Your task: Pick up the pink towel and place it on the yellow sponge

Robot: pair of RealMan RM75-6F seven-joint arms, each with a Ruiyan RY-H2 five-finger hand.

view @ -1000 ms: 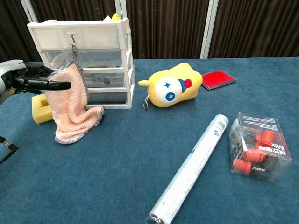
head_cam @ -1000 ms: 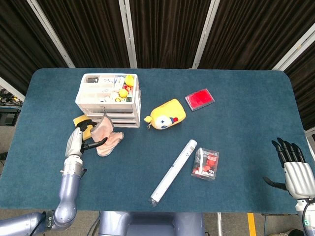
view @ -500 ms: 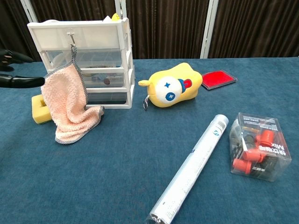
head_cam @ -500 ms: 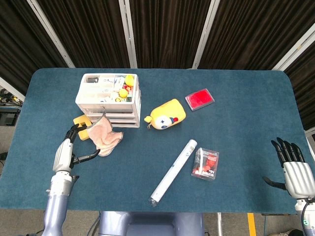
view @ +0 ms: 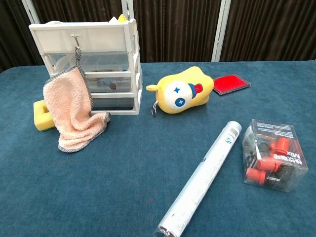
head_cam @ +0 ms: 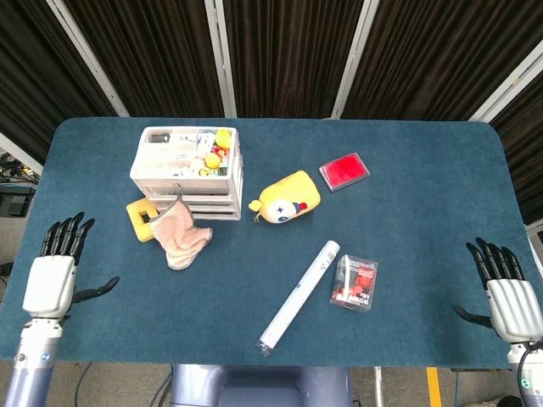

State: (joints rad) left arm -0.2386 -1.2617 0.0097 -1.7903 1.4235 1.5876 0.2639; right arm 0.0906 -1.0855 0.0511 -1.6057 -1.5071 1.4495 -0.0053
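The pink towel (head_cam: 179,238) (view: 73,111) hangs by a corner from the handle of a white drawer unit (head_cam: 187,172) (view: 94,61), its lower end bunched on the table. It partly drapes over the right side of the yellow sponge (head_cam: 141,219) (view: 43,115), which lies flat left of the unit. My left hand (head_cam: 53,277) is at the front left table edge, fingers spread, holding nothing, well away from the towel. Over at the front right edge, my right hand (head_cam: 506,291) is also spread and empty. Neither hand shows in the chest view.
A yellow plush toy (head_cam: 288,197) (view: 183,91) lies right of the drawers, a red pad (head_cam: 344,170) (view: 230,83) behind it. A white tube (head_cam: 300,296) (view: 204,177) and a clear box of red parts (head_cam: 355,282) (view: 274,154) lie toward the front.
My left hand let go of the towel and drew back left and toward the front edge, leaving the chest view. The towel stays hooked on the drawer handle. Right hand barely moved.
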